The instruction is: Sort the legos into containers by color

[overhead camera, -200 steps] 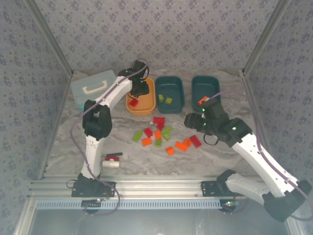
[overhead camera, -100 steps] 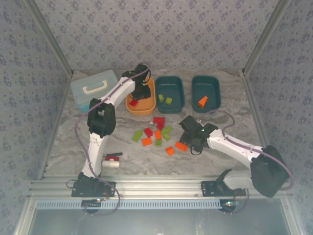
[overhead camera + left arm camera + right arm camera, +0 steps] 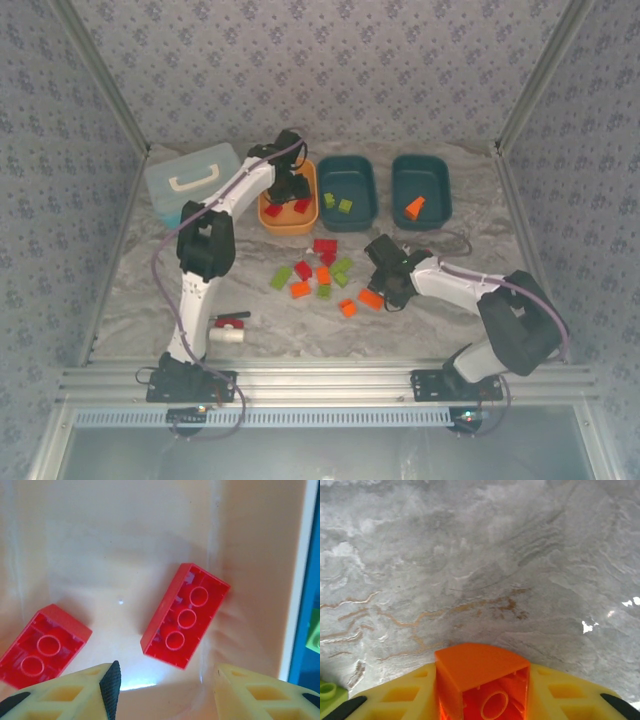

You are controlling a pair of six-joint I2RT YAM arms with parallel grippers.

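Observation:
My left gripper [image 3: 291, 188] hangs open over the orange tub [image 3: 268, 222], nothing between its fingers [image 3: 111, 681]. Two red bricks lie studs-down in that tub [image 3: 260, 540]: one [image 3: 185, 615] just ahead of the jaws, the other [image 3: 42, 647] to the left. The middle teal tub [image 3: 348, 221] holds two lime bricks [image 3: 345, 206]. The right teal tub [image 3: 422, 220] holds one orange brick [image 3: 415, 208]. My right gripper [image 3: 388, 290] is low on the table beside the loose pile [image 3: 322, 272], shut on an orange brick [image 3: 482, 677]. A lime brick [image 3: 327, 694] lies at its left.
A light blue case [image 3: 190, 180] with a white handle sits at the back left. A red-handled tool with a white cylinder [image 3: 228, 330] lies near the left arm's base. Two orange bricks [image 3: 370, 298] lie just left of my right gripper. Patterned walls close in three sides.
The right arm left an orange brick in the right teal tub, swung down to the pile and shut on another orange brick. A second red brick now lies in the orange tub.

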